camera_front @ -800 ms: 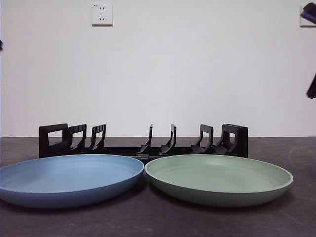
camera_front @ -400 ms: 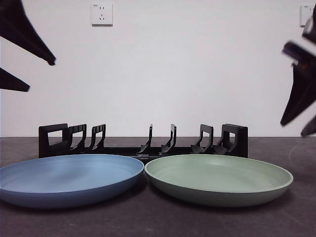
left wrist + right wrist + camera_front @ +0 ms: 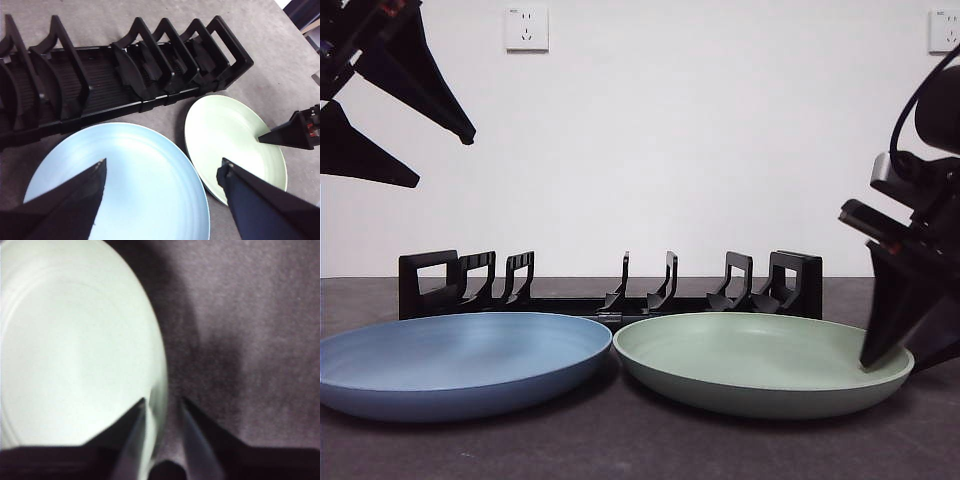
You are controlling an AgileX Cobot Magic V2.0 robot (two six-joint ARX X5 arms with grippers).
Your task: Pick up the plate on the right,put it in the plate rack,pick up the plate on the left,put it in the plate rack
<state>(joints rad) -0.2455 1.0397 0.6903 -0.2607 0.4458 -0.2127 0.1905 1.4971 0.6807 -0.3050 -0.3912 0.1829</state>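
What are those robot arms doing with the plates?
The right gripper is down at the green plate, its open fingers on either side of the rim, ready to pinch it. The left gripper hangs open above the blue plate. Both plates lie on the table before the empty rack.

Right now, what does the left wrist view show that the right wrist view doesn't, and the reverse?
Only the left wrist view shows the plate rack, the blue plate and the left claw, open above that plate. Only the right wrist view shows, close up, the right claw open astride the green plate's rim. Both show the green plate and the dark table.
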